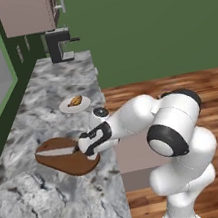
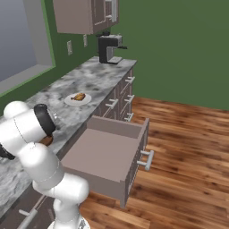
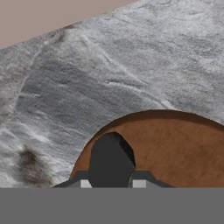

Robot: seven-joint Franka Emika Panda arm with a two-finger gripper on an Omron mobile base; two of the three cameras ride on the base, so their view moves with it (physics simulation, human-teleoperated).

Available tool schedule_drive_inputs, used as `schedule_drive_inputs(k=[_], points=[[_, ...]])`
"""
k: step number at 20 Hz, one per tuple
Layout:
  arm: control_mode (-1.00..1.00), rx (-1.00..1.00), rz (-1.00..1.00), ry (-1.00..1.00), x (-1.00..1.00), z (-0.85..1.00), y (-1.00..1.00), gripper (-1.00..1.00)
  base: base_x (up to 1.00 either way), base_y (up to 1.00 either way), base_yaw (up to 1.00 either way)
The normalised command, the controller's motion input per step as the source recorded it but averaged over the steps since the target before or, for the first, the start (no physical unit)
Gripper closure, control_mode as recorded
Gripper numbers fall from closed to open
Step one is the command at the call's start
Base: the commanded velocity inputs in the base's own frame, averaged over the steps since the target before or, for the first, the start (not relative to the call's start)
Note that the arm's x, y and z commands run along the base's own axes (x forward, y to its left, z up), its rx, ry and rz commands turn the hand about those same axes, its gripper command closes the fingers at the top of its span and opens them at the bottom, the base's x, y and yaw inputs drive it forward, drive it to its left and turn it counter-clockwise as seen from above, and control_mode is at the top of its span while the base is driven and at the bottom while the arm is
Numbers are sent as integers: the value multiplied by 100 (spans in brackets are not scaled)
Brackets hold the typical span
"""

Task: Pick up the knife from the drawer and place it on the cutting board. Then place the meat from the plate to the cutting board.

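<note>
Arm: the white robot reaches left over the marble counter (image 1: 72, 204), its gripper (image 1: 87, 148) low above the near end of the cutting board (image 1: 64, 162).
Gripper: pressed together on the black handle of the knife (image 1: 57, 152); the hand view shows the dark handle (image 3: 111, 159) rising between the fingertips.
Knife: its broad silver blade lies flat along the board, pointing away from the hand.
Cutting board: dark reddish-brown, on the counter near its front edge.
Plate (image 1: 75, 106): small, white, farther back on the counter, well apart from the board.
Meat (image 1: 76, 101): golden-brown lump resting on the plate.
Drawer (image 2: 107, 154): pulled wide open below the counter, its silver bar handle (image 2: 150, 159) facing the wooden floor.
Background: a black coffee machine (image 1: 59, 45) stands at the counter's far end.
</note>
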Motion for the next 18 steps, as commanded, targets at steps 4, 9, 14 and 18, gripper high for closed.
schedule_drive_inputs(k=[4,9,14,18], points=[[-100,0,0,0,0,0,9,100,0,0,0],[-100,-3,0,0,0,0,32,-100,0,0,0],[-100,0,0,0,0,0,0,-100,0,0,0],[-100,-1,-6,0,1,36,26,-100,0,0,0]])
